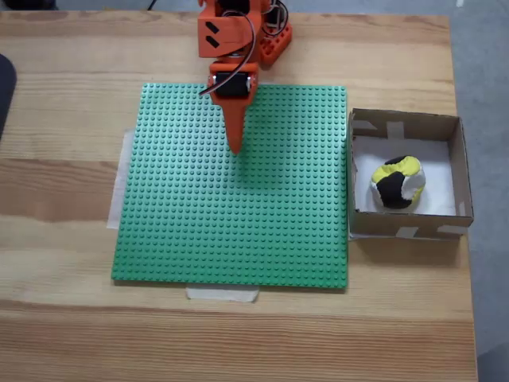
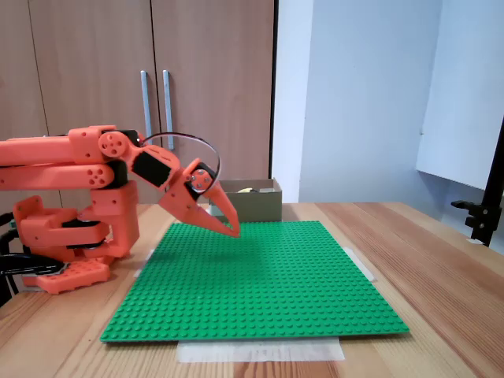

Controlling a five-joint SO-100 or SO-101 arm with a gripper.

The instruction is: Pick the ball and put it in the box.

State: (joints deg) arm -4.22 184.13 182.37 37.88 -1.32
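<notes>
Ball (image 1: 397, 183) found inside box (image 1: 457, 171), resting on the white floor near the box's middle, a little toward the near wall in the top-down fixed view. Box placed on table (image 1: 71, 95) just beside the right edge of the green studded plate (image 1: 238, 215), close to the table's right edge. Gripper (image 1: 235, 147) poised over the plate's far edge, left of centre, well apart from box and ball; jaws closed to a single point, nothing between them. Task judged complete as things lie. Ball judged light and soft, slightly lumpy, likely to yield under pressure and unlikely to break; patchwork surface judged grippy rather than slick. Best taken across its widest part, from above, with fingers clear of the low walls. Top-down fixed view gives the ball's yellow, black and white patches, the box's floor and pale tape strips, and the tape under the plate's edges. Side-on fixed view gives height instead: gripper (image 2: 234, 231) seen raised just above the plate (image 2: 260, 291), arm folded low over its base, box (image 2: 256, 201) seen only as a brown wall at the far edge, with a pale sliver at its rim, too small to identify.
</notes>
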